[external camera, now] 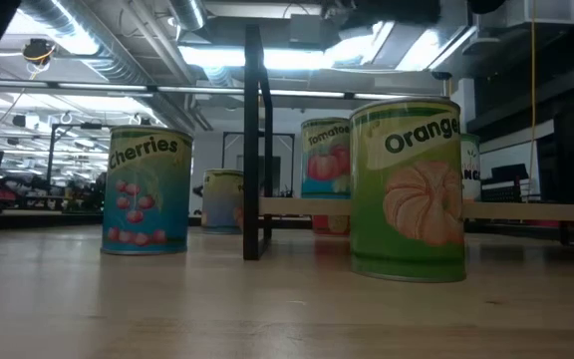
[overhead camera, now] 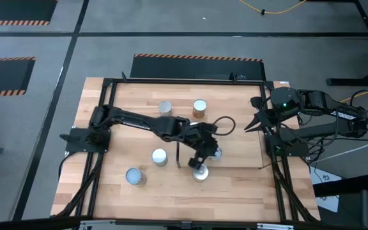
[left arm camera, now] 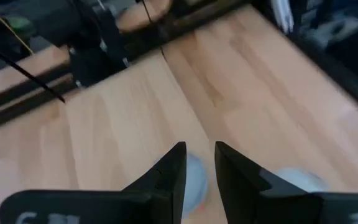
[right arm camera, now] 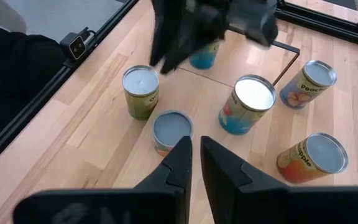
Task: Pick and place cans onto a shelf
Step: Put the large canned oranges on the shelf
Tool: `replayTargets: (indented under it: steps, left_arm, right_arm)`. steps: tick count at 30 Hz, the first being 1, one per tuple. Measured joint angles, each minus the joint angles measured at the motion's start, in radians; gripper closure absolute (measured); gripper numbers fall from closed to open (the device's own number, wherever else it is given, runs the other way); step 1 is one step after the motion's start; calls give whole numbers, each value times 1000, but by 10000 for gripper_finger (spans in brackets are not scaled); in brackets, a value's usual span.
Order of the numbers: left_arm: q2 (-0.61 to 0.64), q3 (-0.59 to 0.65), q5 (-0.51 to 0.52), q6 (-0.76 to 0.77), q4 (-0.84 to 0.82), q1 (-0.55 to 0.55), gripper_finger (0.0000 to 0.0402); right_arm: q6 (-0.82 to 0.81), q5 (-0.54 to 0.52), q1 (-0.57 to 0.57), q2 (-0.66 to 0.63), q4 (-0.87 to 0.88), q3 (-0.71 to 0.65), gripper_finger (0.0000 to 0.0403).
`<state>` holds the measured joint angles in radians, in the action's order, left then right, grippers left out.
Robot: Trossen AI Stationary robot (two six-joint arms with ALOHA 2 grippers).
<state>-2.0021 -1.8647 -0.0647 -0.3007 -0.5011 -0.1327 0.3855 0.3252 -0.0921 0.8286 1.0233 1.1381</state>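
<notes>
Cans (overhead camera: 159,156) are standing upright across the worktop (overhead camera: 235,198): two toward the far side, two on the near left, and two close together under the left arm. Of that pair, the pale-topped can (overhead camera: 214,153) seems to be sitting on the shelf (external camera: 526,210), though I cannot tell for sure. The orange-labelled can (external camera: 412,189) is standing on the worktop just in front of the board, beside the upright panel (external camera: 252,140).

The left claw (left arm camera: 199,148) is moving right over that pair. Its fingers are parted a little with nothing between them, and a pale can top is showing below the gap. It is passing well above both cans, neither letting go of one can nor lining up on its neighbour.

The two cans are crowding each other, so the claw should be travelling straight up or straight down when close to them, not sideways. A finger swinging across could be knocking the neighbour over or pushing it off the board. For a pick, the fingers should be opening wider first, centring on one top, and closing low on the sides.

The right claw (right arm camera: 196,140) is waiting at the right edge of the worktop. Its fingers are almost together and are holding nothing.
</notes>
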Motion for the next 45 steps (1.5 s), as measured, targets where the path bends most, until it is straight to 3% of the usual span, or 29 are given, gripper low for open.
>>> replayTargets:
  steps: [8,10,19,27,34,41,45]
  left_arm:
    - [119,-17,2,234,-225,-42,325]
    - [150,-13,3,299,-347,-63,325]
    - [195,-12,6,593,-614,-173,325]
    - [195,-13,150,812,-680,-291,325]
    - [179,-13,294,750,-561,-334,325]
    - [134,-14,306,578,-399,-302,325]
    - [87,-13,253,482,-340,-285,325]
  right_arm:
    - [0,0,0,1,0,0,363]
    - [0,0,0,0,0,0,363]
    - [0,0,0,6,0,0,363]
    - [0,0,0,16,-1,0,363]
    - [0,0,0,16,-3,0,363]
    - [0,0,0,16,-2,0,363]
    - [0,0,0,16,-2,0,364]
